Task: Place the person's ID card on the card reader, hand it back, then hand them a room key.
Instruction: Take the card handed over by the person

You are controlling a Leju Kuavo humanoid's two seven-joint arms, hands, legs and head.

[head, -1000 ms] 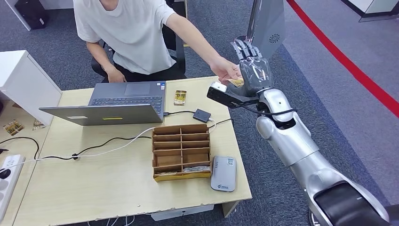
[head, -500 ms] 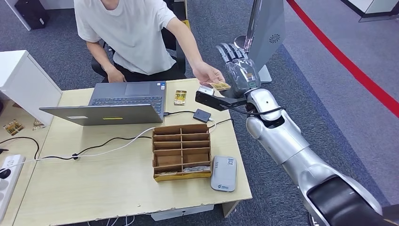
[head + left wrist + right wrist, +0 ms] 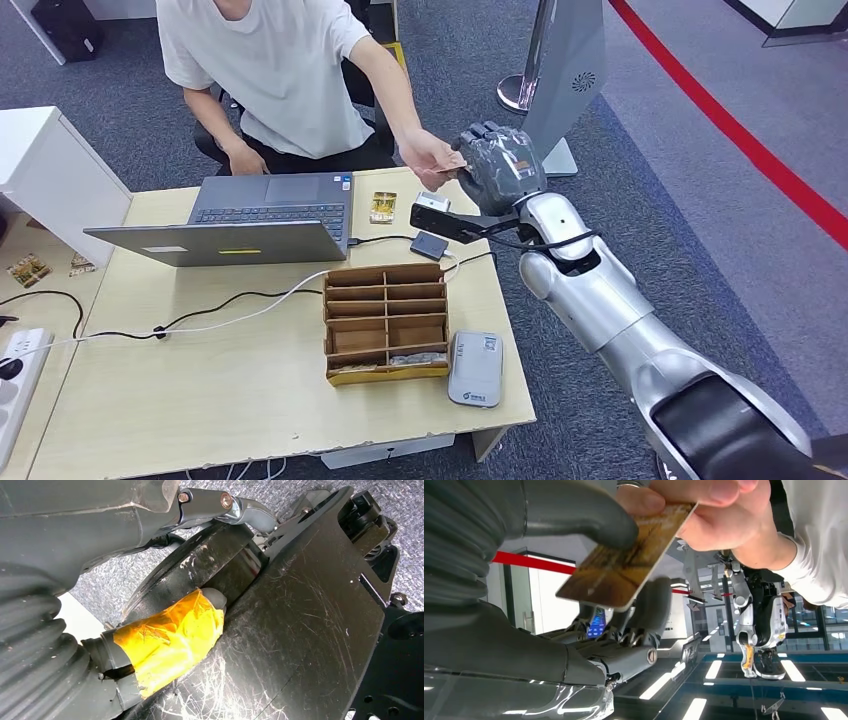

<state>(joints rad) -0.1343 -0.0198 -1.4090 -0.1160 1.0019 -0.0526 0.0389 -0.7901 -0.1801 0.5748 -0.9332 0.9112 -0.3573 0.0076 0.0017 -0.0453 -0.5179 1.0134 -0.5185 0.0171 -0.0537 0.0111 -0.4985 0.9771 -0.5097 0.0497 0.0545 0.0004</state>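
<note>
ID card (image 3: 624,570) is pinched by the right robot hand (image 3: 497,165) and the person's hand (image 3: 430,155).

Gold-brown mottled ID card (image 3: 624,570) — grey fingers (image 3: 574,515), white shirt (image 3: 280,70).

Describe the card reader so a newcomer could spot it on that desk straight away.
Start at the wooden desk and find the brown compartment organizer near its right side. Just right of the organizer's front corner, near the desk's edge, lies the card reader: a flat, light grey, rounded slab. The other nearby device, a small dark box, is wired and sits behind the organizer.
</note>
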